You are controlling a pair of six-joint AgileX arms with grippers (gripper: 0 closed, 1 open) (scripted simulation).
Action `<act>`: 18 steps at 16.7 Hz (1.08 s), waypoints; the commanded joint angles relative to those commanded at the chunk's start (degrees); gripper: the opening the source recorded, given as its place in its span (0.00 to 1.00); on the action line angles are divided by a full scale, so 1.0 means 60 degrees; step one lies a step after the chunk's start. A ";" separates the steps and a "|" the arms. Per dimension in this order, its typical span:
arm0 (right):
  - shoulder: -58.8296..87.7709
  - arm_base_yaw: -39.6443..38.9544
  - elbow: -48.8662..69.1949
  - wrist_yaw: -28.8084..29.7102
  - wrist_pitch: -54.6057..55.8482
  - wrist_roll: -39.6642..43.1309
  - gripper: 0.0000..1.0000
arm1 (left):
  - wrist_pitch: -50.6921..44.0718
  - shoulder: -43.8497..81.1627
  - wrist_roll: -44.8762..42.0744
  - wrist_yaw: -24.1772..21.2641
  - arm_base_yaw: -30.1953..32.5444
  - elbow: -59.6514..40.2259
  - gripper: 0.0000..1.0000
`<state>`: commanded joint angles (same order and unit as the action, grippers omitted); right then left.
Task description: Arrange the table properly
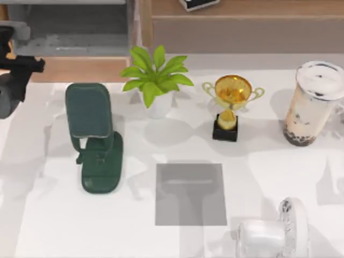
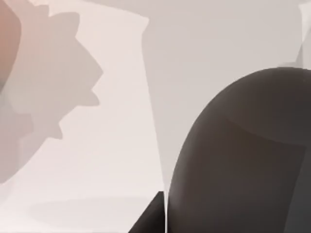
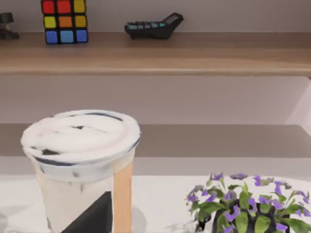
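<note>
The white table (image 1: 64, 226) spans the scene below a wooden shelf (image 1: 226, 11). At far right stands a lidded cup (image 1: 312, 105) of milky tea with dark pearls. Whether either claw is apart, I cannot tell.

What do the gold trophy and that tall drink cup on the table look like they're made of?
The trophy looks like polished metal or gold-plated plastic: its bowl is shiny and glints, and it sits on a matte black block base. The drink cup looks like clear plastic, since the milky tea and dark pearls at the bottom show through, with a white sealed lid on top.
</note>
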<state>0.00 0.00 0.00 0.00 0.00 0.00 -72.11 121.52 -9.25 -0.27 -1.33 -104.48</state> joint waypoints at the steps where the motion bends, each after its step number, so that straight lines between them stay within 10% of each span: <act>1: 0.0000 0.0000 0.0000 0.0000 0.0000 0.0000 1.00 | 0.0000 0.0000 0.0000 0.0000 0.0000 0.0000 0.00; 8: 0.0000 0.0000 0.0000 0.0000 0.0000 0.0000 1.00 | 0.0628 -0.1469 -0.2591 -0.0770 0.1287 -0.0389 0.00; 18: 0.0000 0.0000 0.0000 0.0000 0.0000 0.0000 1.00 | 0.1503 -0.2954 -1.1409 -0.1827 0.5320 0.0257 0.00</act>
<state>0.00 0.00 0.00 0.00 0.00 0.00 -63.09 103.80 -77.70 -11.23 30.59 -102.94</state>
